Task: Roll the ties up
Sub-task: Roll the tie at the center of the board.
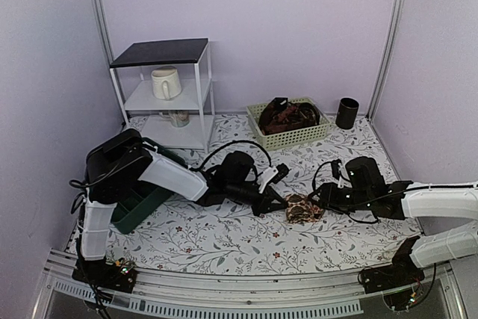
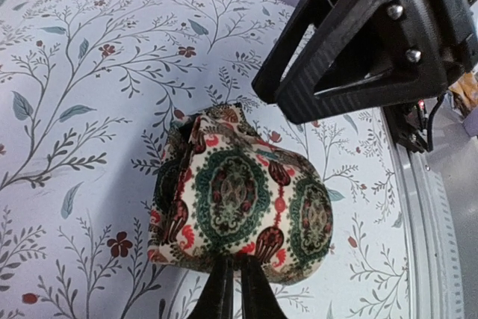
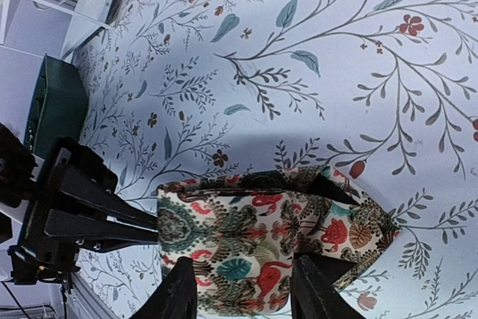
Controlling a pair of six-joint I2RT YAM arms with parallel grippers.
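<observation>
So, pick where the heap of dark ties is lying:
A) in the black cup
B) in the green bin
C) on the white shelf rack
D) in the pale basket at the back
D: the dark ties are heaped in the pale basket beside the black cup; only the rolled tie lies apart, nearer the arms.

Both arms wear white shells over black joint housings: left arm (image 1: 168, 173) carries a bulky black shoulder block, right arm (image 1: 441, 203) shows long white links. Thin black cables (image 1: 237, 142) loop off the wrists. Left claw (image 2: 235, 283) has two slim black fingers; right claw (image 3: 243, 289) is matte black, ribbed and triangular, with silver screws (image 2: 396, 11). Base boards (image 1: 119, 267) show tiny lights.
</observation>
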